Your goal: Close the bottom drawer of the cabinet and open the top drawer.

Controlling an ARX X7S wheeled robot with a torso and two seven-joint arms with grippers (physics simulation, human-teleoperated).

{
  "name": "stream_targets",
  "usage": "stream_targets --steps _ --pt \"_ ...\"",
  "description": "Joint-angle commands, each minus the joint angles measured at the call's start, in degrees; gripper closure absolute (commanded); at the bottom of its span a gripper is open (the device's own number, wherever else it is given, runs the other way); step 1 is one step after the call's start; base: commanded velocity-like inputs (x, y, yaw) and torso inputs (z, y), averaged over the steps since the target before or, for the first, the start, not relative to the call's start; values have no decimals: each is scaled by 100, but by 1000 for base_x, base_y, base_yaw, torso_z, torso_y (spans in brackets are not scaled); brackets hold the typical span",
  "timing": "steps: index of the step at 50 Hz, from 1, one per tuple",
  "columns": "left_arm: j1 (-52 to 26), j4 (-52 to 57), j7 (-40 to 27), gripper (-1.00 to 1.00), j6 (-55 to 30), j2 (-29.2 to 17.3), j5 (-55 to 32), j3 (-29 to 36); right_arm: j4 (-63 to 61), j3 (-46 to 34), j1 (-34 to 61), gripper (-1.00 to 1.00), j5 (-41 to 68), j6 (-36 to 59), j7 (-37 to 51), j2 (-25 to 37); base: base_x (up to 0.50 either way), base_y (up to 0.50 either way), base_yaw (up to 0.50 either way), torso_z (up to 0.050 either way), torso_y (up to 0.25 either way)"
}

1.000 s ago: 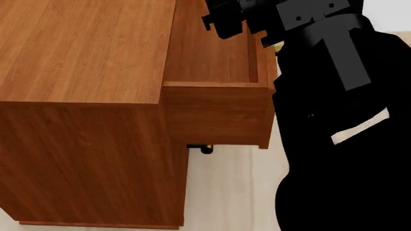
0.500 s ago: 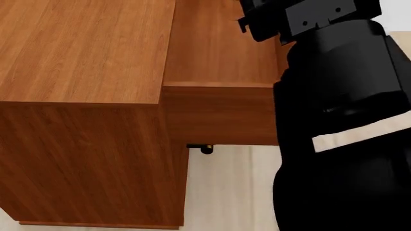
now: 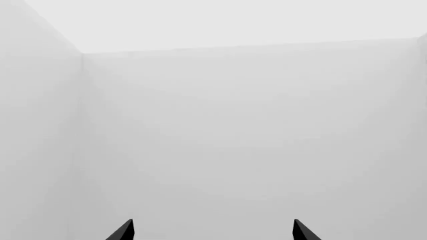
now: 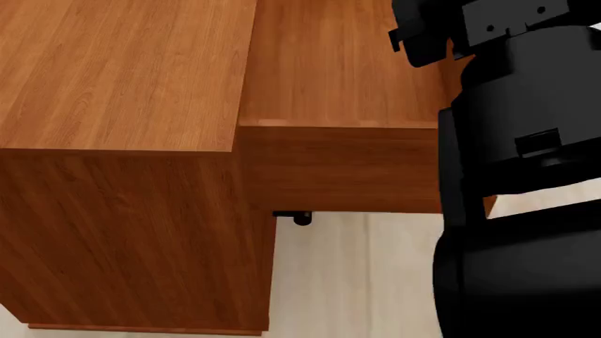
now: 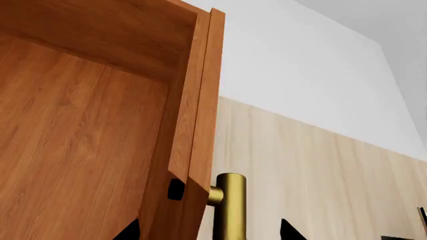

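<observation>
The reddish-brown cabinet (image 4: 122, 70) fills the left of the head view. Its top drawer (image 4: 338, 63) stands pulled far out to the right, with its inside bare. In the right wrist view my right gripper (image 5: 208, 231) is open. Its fingertips straddle the top drawer's front panel (image 5: 193, 125) and the brass bar handle (image 5: 229, 210). My right arm (image 4: 507, 141) covers the drawer's front end in the head view. My left gripper (image 3: 212, 231) is open and empty and faces a white wall. The bottom drawer is hidden under the top drawer.
A small dark handle end (image 4: 302, 218) pokes out below the open drawer. Pale wood floor (image 4: 348, 282) lies in front of the cabinet. White walls (image 5: 300, 65) stand behind it.
The top drawer has slid further out to the right. My right arm has moved right with it and now covers the drawer's front corner.
</observation>
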Motion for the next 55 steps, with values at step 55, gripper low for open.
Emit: stream_targets --steps 55 --pt "-272 112 -129 -100 -145 -40 -209 45 116 -910 868 -100 -314 446 -329 404 0 0 -1 0 0"
